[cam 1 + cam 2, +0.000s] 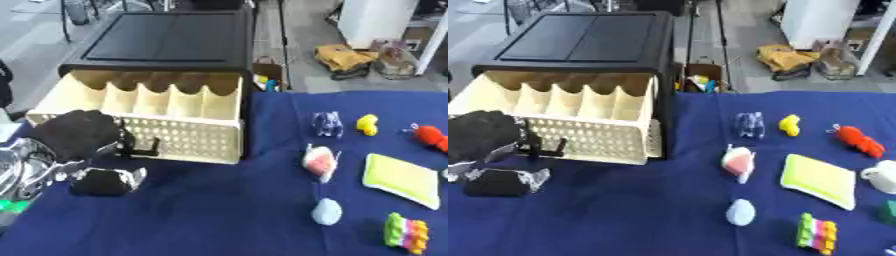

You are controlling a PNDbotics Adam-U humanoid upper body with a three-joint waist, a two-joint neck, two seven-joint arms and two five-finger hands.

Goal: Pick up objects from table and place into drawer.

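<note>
Drawer point(149, 131) open on worktop point(219, 210) | left hand point(79, 135) at its front, fingers' state unclear | white cup point(881, 176) (right eye view only)

The left arm point(26, 167) comes in from the 9 o'clock edge of the left eye view, silver and black along the forearm, running toward 2 o'clock. Its left hand point(77, 132) shows as a dark rounded mass at about 9 o'clock, back of the hand upward, fingers point(140, 147) curled down toward 4 o'clock. A second dark part point(101, 182) with a silver edge lies below it toward 7 o'clock; whether it is the thumb cannot be told. Whether the hand grips anything cannot be told. In the right eye view the same hand sits at the 9 o'clock edge. The right hand shows in neither view
</note>
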